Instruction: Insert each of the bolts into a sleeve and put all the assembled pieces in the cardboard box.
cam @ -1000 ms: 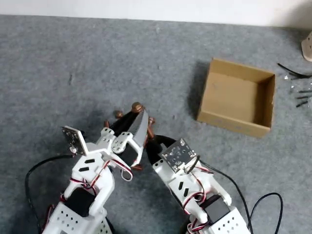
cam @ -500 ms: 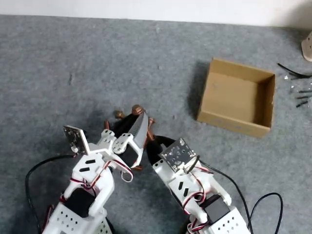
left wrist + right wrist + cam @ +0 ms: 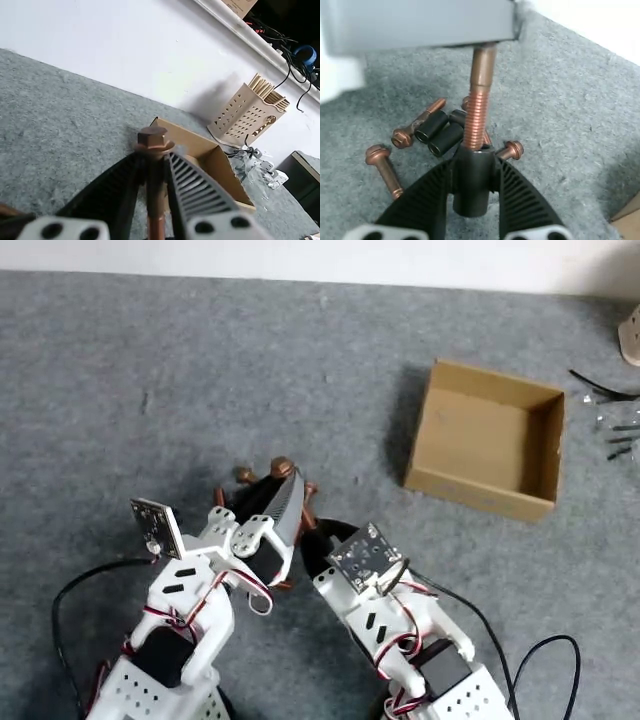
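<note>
My left gripper (image 3: pixel 154 159) is shut on a copper bolt (image 3: pixel 152 138), head up and shaft hanging down between the fingers. In the high view that bolt (image 3: pixel 283 466) stands at the tip of the left gripper (image 3: pixel 286 490), in front of both arms. My right gripper (image 3: pixel 473 168) is shut on a black sleeve (image 3: pixel 471 186), held upright. The bolt's threaded shaft (image 3: pixel 477 116) comes down from above and its tip sits in the sleeve's mouth. The open cardboard box (image 3: pixel 489 440) stands to the right, with nothing visible inside.
On the grey carpet below the grippers lie loose copper bolts (image 3: pixel 383 166) (image 3: pixel 416 126) (image 3: pixel 512 149) and three black sleeves (image 3: pixel 431 126) (image 3: pixel 447 140). A perforated wooden holder (image 3: pixel 247 116) and cables (image 3: pixel 612 425) lie beyond the box at the right.
The left gripper and its bolt have shifted slightly back toward the right gripper. The right arm has stayed still.
</note>
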